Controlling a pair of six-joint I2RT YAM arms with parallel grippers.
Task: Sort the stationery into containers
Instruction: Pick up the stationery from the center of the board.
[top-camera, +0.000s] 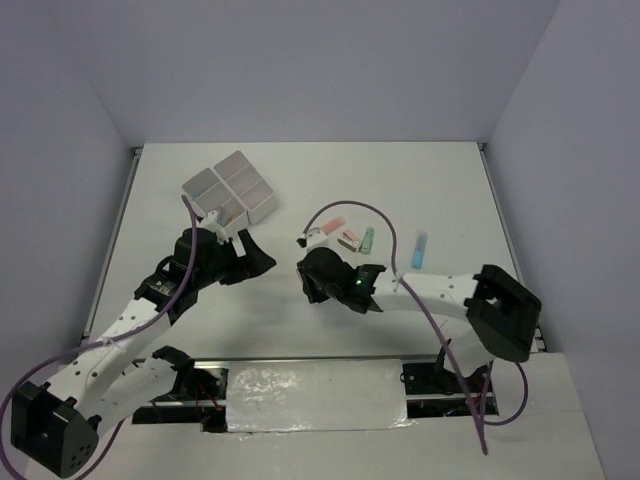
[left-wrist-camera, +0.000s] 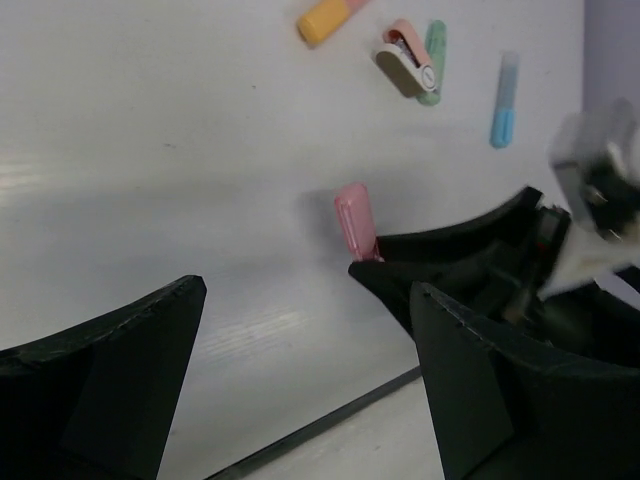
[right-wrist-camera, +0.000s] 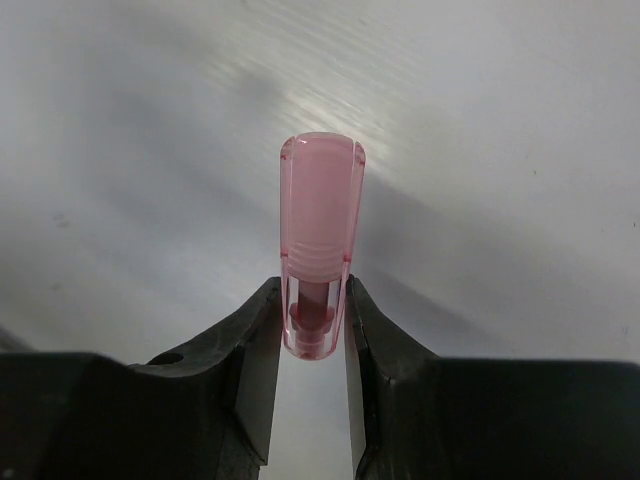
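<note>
Starting at the far-left part of the table (top-camera: 400, 180), the containers (top-camera: 228, 188) are found as one white block of 6 compartments, 2x3, turned at an angle to the table edge. Compartment contents cannot be made out in the top view, and the nearest compartment is partly covered by the L arm's wrist. The L gripper (left-wrist-camera: 305, 300) is positioned just on the near side of the block, fingers spread wide with nothing between them. The R gripper (right-wrist-camera: 312, 290) is clenched on the pink marker (right-wrist-camera: 322, 220). The marker's narrow end is pinched between both fingers (right-wrist-camera: 255, 340), with the rounded cap end projecting fwd past the tips. The marker is held approx. at mid-table, to the R of the L gripper and well apart from the block; whether it touches the surface cannot be told. Beyond it, 4 loose items are laid on the table: an orange marker (left-wrist-camera: 325, 18), a small tan-and-white item (left-wrist-camera: 400, 55) resting against a green marker (left-wrist-camera: 437, 40), and a light-blue marker (left-wrist-camera: 504, 100) set apart from the rest. All 4 are located outside the block.
</note>
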